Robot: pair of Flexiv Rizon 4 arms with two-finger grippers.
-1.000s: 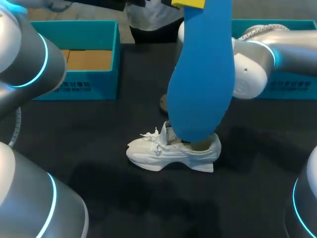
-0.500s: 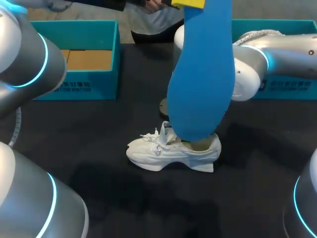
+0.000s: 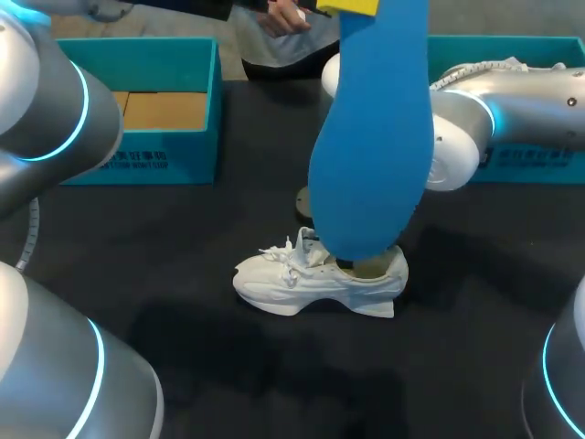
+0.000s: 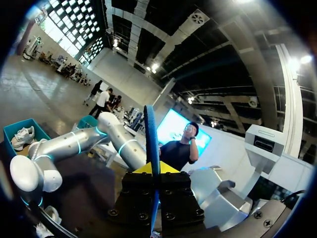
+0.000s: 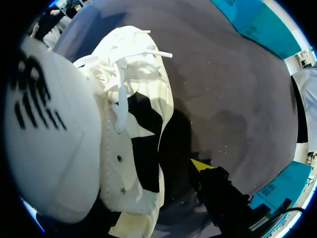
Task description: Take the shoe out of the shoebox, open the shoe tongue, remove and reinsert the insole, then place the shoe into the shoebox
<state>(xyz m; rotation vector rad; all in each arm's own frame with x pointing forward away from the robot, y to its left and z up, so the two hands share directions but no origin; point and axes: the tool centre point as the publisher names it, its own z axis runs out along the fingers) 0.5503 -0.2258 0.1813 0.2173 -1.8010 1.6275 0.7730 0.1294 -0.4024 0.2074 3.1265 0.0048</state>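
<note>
blue insole [image 3: 370, 155] hangs upright, clamped edge-on in left gripper [image 4: 151, 169] | white sneaker [image 3: 311, 282] mid-worktop [image 3: 274, 384], toe toward left edge | right gripper [image 5: 201, 165] beside sneaker, grip cannot tell | teal shoebox [image 3: 164, 151] far-left corner

Head view: the upper end of the insole [image 3: 370, 137] is cut off at the far edge of the picture. So is the left gripper [image 3: 348, 7] clamped on it, of which a yellow tip and black parts show. The insole covers the heel opening of the shoe [image 3: 311, 282] and the end of the right arm [image 3: 498, 105]. A grey round object [image 3: 303, 195] just beyond the shoe is half hidden behind the insole; its kind cannot be told. The left arm [image 3: 46, 101] covers the left part of the left shoebox [image 3: 155, 151]. The right shoebox [image 3: 548, 48] lies largely behind the right arm, contents undetermined. Right wrist view: the shoe runs out of frame, and its nearest part is blurred.
</note>
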